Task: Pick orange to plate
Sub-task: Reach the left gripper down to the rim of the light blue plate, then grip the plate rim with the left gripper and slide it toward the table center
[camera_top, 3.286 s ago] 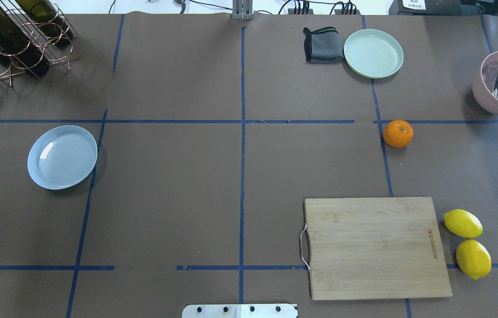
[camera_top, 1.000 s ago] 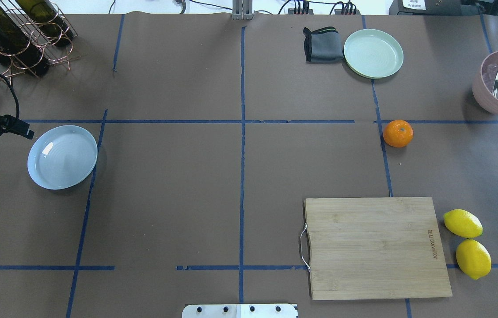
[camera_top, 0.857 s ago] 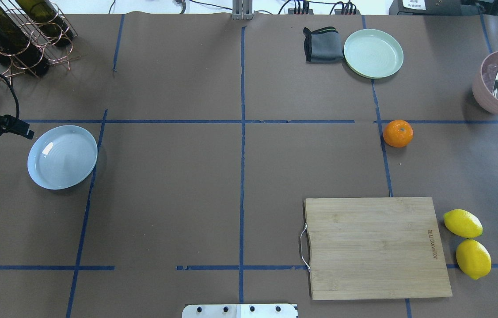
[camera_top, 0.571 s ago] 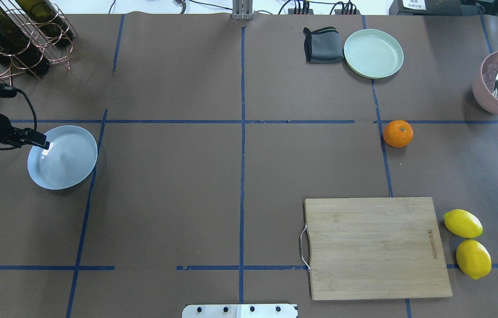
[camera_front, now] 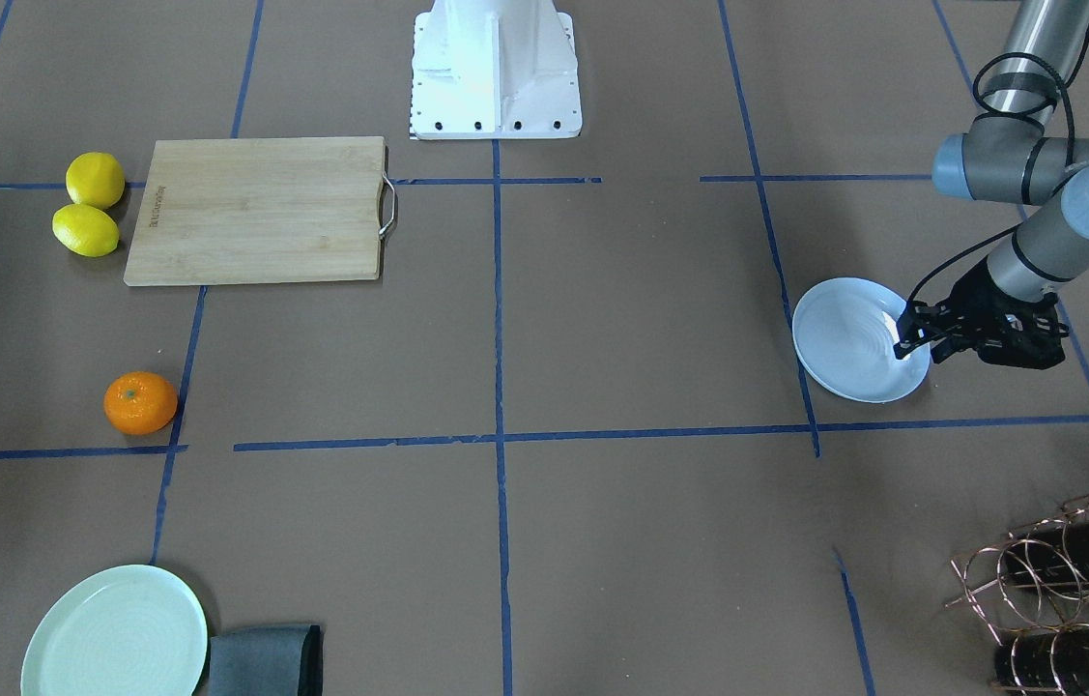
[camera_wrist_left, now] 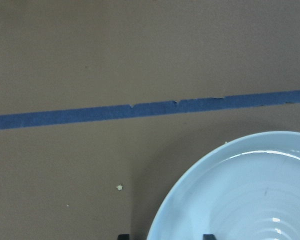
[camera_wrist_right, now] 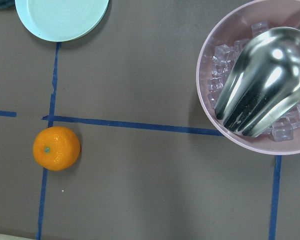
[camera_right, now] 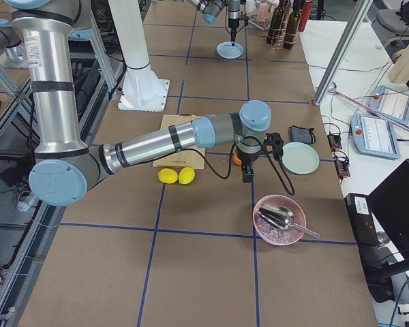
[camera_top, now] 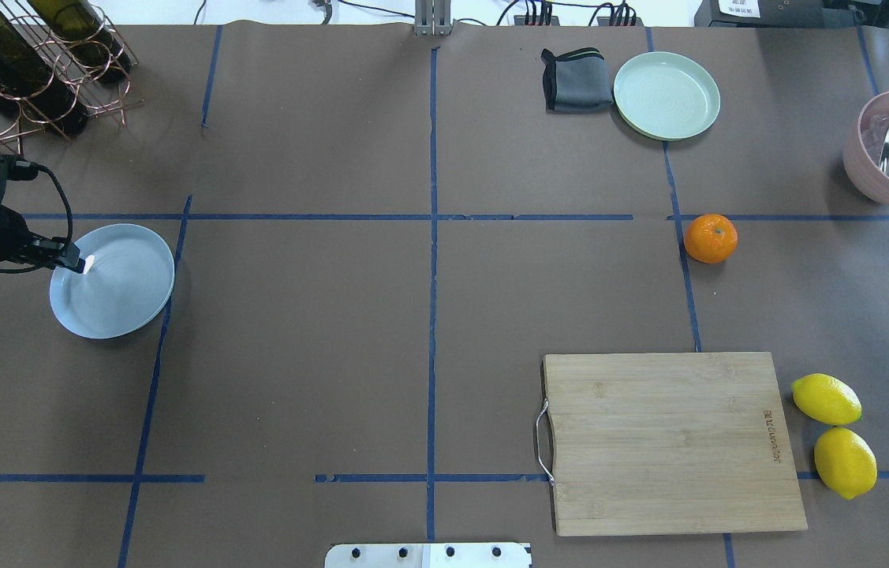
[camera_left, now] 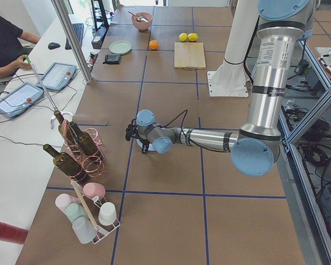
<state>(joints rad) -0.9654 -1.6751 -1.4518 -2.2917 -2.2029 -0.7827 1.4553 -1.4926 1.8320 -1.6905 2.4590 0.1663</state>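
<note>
- I'm seeing the plate [camera_top: 125, 296] sitting on the robot's left side, its glossy surface showing bare.
- The left gripper [camera_front: 919, 344] is hanging at the plate's outer rim. Its fingers are spread, one on each side of the rim in the wrist view.
- The orange [camera_top: 711, 238] is lying on the table far over on the right, touching a blue tape line and well apart from the plate.
- The pink bowl [camera_wrist_right: 206, 107] near the orange is holding ice cubes [camera_wrist_right: 223, 54] and a metal scoop [camera_wrist_right: 262, 80].
- The right gripper [camera_right: 248, 174] is hovering by the orange; its fingers are wide open.
- Brown paper crossed by tape is stretching between the orange and the plate.
- The mint-green plate [camera_top: 666, 95] and grey cloth [camera_top: 577, 80] are sitting at the far edge.
- The cutting board [camera_top: 673, 442] and lemons [camera_top: 826, 398] are lying nearer the base.
- The wine rack [camera_top: 42, 71] is standing behind the plate.
</note>
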